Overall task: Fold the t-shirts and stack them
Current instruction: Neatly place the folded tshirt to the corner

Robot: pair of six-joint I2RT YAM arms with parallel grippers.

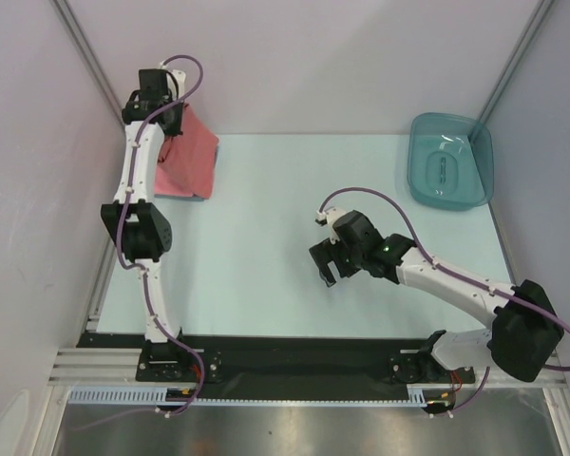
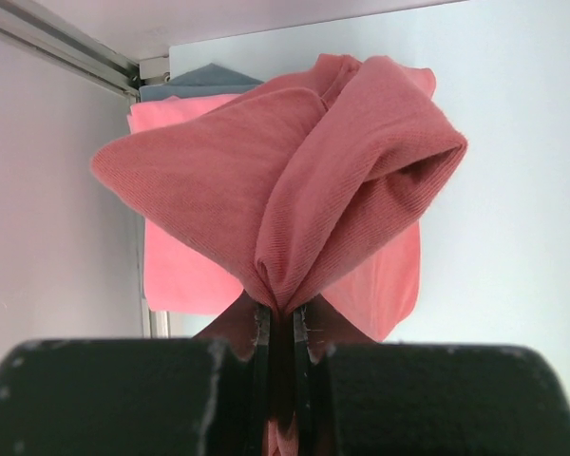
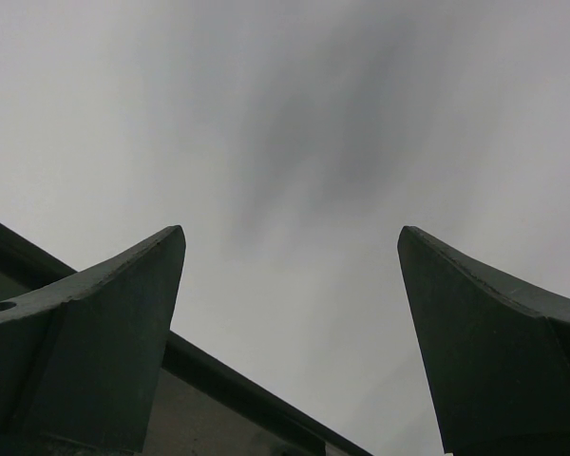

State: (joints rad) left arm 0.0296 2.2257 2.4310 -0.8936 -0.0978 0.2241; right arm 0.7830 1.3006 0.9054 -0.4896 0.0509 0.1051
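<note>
My left gripper (image 1: pixel 163 98) is reaching into the far left corner, shut on a bunched fold of the brick-red t-shirt (image 1: pixel 192 157). In the left wrist view this red t-shirt (image 2: pixel 294 171) hangs draped from the left gripper (image 2: pixel 282 318) above a flat folded pink t-shirt (image 2: pixel 176 271). A grey-blue t-shirt (image 2: pixel 201 80) peeks out beyond the pink one, by the corner. My right gripper (image 1: pixel 325 270) hovers over the middle of the table, open with nothing in it. In the right wrist view the right gripper (image 3: pixel 290 233) has its jaws spread wide over blank grey.
A teal translucent tub (image 1: pixel 482 163) stands at the far right of the pale blue table (image 1: pixel 266 275). Walls close in on the left, right and back, and a metal rail (image 2: pixel 66 47) runs along the left wall right beside the shirts.
</note>
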